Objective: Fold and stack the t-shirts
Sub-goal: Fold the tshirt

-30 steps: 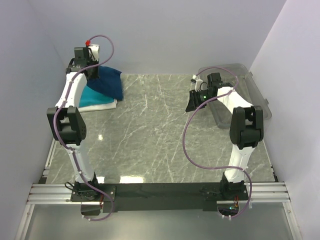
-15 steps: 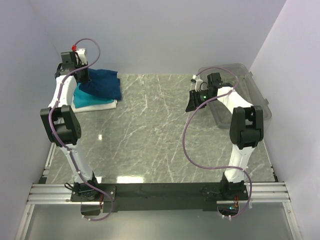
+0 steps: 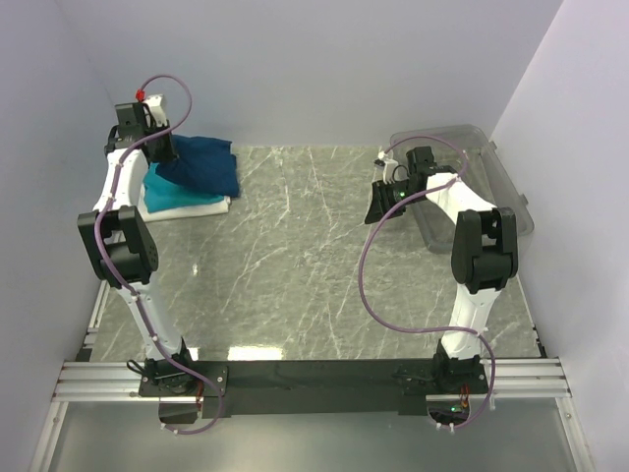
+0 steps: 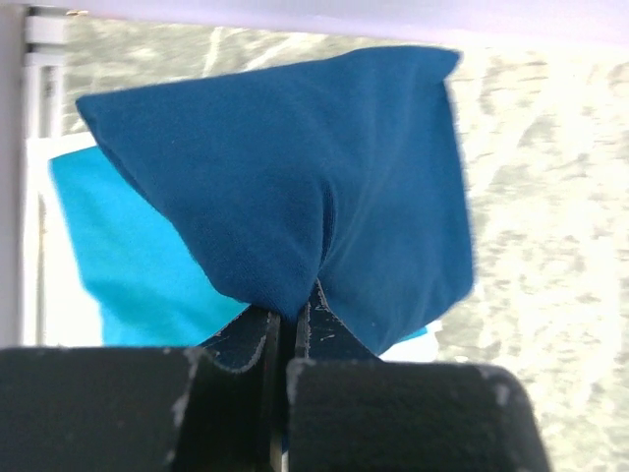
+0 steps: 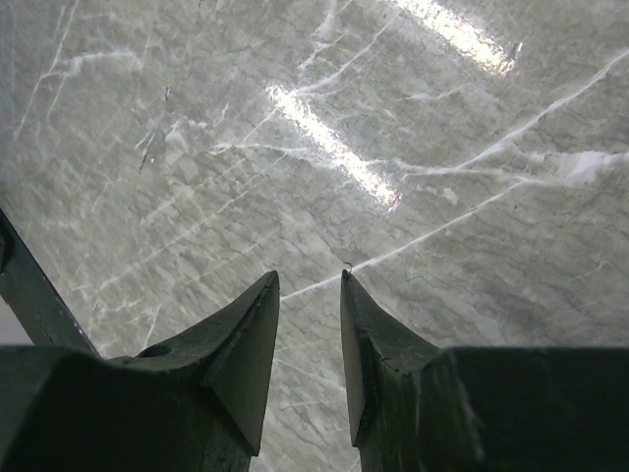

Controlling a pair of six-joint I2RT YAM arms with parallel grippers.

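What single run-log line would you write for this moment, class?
left tool: shut on navy t-shirt | navy t-shirt: over teal t-shirt, white t-shirt beneath | right tool: open, empty, above table

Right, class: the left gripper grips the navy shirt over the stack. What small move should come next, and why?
Probably lower the left gripper slightly and open it. It is shut on the edge of the navy shirt, which already lies over the teal shirt, so letting go should settle it on the stack.
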